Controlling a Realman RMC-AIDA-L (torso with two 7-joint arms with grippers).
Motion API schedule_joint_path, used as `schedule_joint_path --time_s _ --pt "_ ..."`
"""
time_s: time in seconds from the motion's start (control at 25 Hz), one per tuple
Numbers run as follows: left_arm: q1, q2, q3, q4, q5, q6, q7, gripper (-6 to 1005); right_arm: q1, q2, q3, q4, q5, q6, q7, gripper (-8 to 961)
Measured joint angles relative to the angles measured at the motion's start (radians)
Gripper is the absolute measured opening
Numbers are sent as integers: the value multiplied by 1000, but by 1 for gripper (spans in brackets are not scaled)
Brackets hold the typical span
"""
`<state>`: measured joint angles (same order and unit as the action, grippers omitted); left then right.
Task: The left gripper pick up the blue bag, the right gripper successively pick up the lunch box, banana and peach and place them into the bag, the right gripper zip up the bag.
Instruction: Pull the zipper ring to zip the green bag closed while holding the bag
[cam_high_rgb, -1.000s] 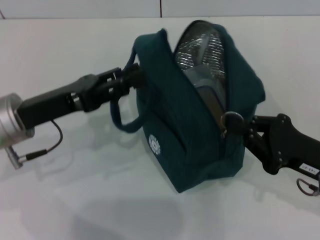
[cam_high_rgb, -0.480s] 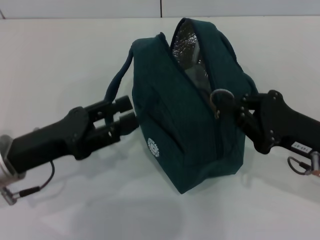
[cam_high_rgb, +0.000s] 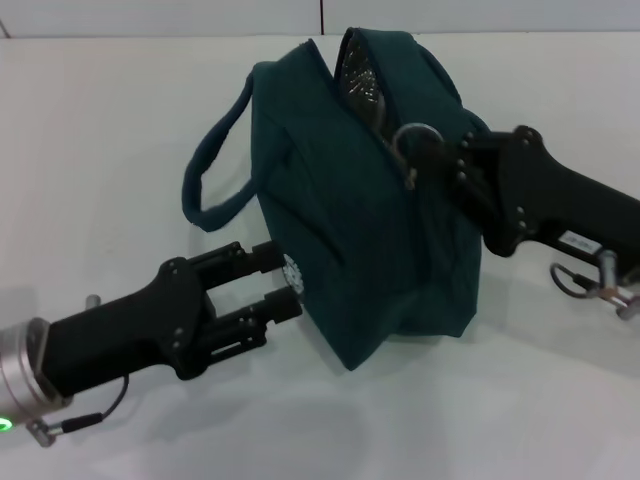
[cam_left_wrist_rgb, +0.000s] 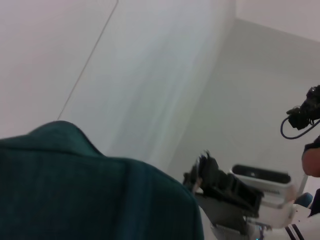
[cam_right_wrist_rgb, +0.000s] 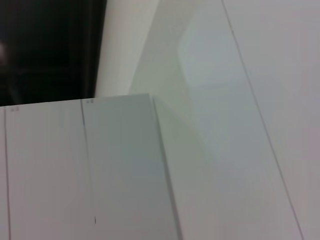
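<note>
The blue bag (cam_high_rgb: 370, 230) stands on the white table (cam_high_rgb: 100, 120) in the head view. Its top opening is narrow, with a strip of silver lining (cam_high_rgb: 360, 80) showing. My right gripper (cam_high_rgb: 452, 162) is at the bag's top right, shut on the ring zipper pull (cam_high_rgb: 410, 140). My left gripper (cam_high_rgb: 278, 282) is open, low at the bag's near left side beside the white logo. One handle loop (cam_high_rgb: 205, 190) hangs free. The left wrist view shows bag fabric (cam_left_wrist_rgb: 90, 190) close up. The lunch box, banana and peach are hidden.
The right arm's black body (cam_high_rgb: 570, 210) stretches off to the right, with a small cable loop (cam_high_rgb: 575, 280) under it. A seam in the back wall (cam_high_rgb: 321, 15) runs behind the table. The right wrist view shows only wall panels (cam_right_wrist_rgb: 100, 165).
My left gripper has moved lower and nearer. The right gripper has pulled the zipper ring up along the bag, narrowing the opening. The bag has shifted.
</note>
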<state>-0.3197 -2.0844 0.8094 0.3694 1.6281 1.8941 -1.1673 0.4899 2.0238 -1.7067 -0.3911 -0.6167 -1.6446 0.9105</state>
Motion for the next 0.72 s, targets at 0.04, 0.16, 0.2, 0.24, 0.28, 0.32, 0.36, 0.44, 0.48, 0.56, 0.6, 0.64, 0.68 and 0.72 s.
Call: schedule_joint_path --time_s 0.04,0.16,0.2,0.24,0.28,0.32,0.36,0.44,0.48,0.56,0.6,0.64,0.68,0.72 --pt "0 -1 0 -18 -4 -1 33 611 10 0 -2 0 0 4 1 6" --pt "-2 -3 -5 -60 -24 -12 109 609 31 3 -5 -3 0 30 7 6" --pt "-2 -4 -6 -74 -34 -18 131 608 41 4 -5 -4 0 43 11 6" --pt "-2 -4 -7 -86 -55 -30 152 608 49 4 -7 -5 0 52 13 6" --pt "-1 -4 -8 -98 -76 -41 169 607 58 5 -8 -6 0 60 15 6" --pt "0 -5 -8 -111 -104 -54 187 606 68 5 -9 -6 0 66 18 6" --pt "1 -5 -8 -122 -124 -62 202 606 75 5 -10 -7 0 70 21 6" --pt "1 -5 -8 -141 -156 -71 231 604 85 5 -10 -8 0 75 23 6" --pt "-1 -5 -8 -146 -165 -72 244 604 91 4 -11 -8 0 78 23 6" --pt "-5 -5 -6 -149 -167 -72 253 603 101 4 -11 -8 0 82 24 6" --pt "-7 -5 -5 -150 -167 -72 255 602 108 4 -11 -9 0 83 23 6" --pt "-8 -5 -4 -150 -167 -72 256 601 113 4 -11 -10 0 85 24 6" --pt "-9 -5 -4 -150 -167 -72 256 601 118 4 -11 -11 0 88 23 6" --pt "-12 -5 -5 -150 -168 -72 256 600 120 4 -10 -13 0 90 23 6"
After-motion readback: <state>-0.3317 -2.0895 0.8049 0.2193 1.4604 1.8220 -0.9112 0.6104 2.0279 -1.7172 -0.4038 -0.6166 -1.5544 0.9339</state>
